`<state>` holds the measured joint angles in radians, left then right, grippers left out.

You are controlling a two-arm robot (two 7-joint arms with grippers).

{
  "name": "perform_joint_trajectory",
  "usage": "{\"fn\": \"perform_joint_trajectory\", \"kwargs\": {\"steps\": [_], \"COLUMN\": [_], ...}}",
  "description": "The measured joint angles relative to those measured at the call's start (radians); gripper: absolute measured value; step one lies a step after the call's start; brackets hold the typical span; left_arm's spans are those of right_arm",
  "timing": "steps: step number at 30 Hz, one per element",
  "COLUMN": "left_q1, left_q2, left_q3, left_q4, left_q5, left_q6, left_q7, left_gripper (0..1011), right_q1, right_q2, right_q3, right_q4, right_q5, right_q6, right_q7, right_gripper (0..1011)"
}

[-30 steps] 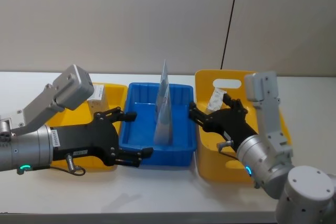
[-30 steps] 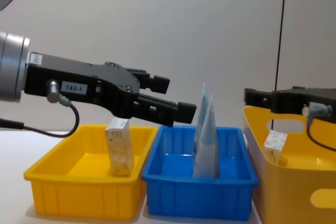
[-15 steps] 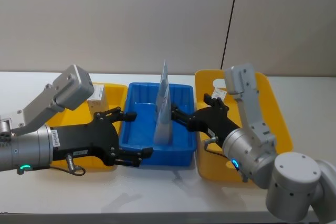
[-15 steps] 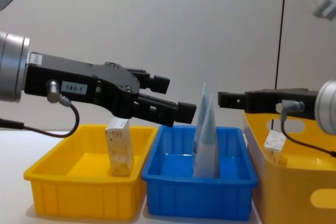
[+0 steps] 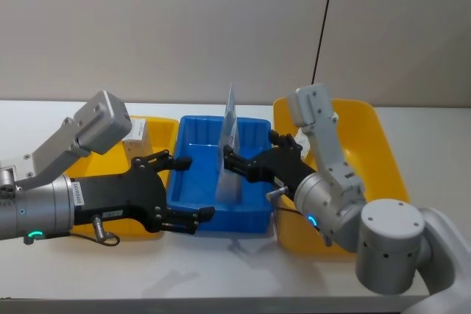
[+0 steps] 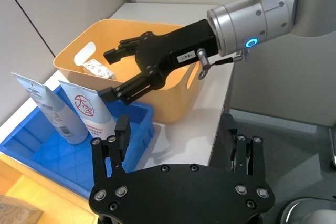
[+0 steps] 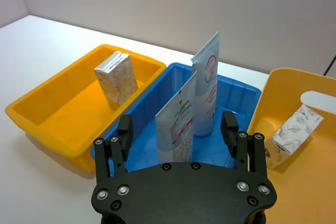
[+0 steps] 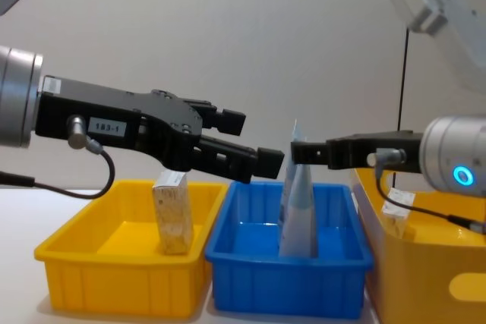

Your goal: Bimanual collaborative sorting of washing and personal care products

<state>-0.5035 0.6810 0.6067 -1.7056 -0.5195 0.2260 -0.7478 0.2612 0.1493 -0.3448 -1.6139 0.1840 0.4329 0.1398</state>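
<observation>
Two pale-blue pouches stand upright in the blue bin [image 5: 249, 220]: a tall pouch [image 7: 206, 85] and a shorter pouch [image 7: 178, 124] in front of it. My right gripper [image 5: 232, 165] is open over the blue bin, its fingertips right by the shorter pouch's top; I cannot tell if they touch. My left gripper [image 5: 193, 187] hovers open and empty over the blue bin's left side. One leaf-patterned block pack [image 7: 116, 78] stands in the low yellow bin [image 7: 52, 103]. Another block pack [image 7: 291, 129] leans inside the tall yellow bin [image 7: 294, 82].
The three bins stand side by side on a white table [image 5: 44, 112], with a grey wall close behind. A dark seam runs down the wall behind the tall yellow bin. Bare tabletop runs in front of the bins.
My right arm has swung left, from over the tall yellow bin to over the blue bin beside the pouches. The left arm and all the products have stayed put.
</observation>
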Motion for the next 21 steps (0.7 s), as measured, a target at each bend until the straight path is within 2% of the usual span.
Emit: {"fn": "perform_joint_trajectory", "kwargs": {"steps": [21], "left_q1": [0.000], "left_q2": [0.000], "left_q3": [0.000], "left_q4": [0.000], "left_q5": [0.000], "left_q6": [0.000], "left_q7": [0.000], "left_gripper": [1001], "right_q1": [0.068], "right_q2": [-0.059], "right_q3": [-0.039], "right_q4": [0.130], "right_q5": [-0.077], "right_q6": [0.013], "right_q7": [-0.060], "right_gripper": [1003]}}
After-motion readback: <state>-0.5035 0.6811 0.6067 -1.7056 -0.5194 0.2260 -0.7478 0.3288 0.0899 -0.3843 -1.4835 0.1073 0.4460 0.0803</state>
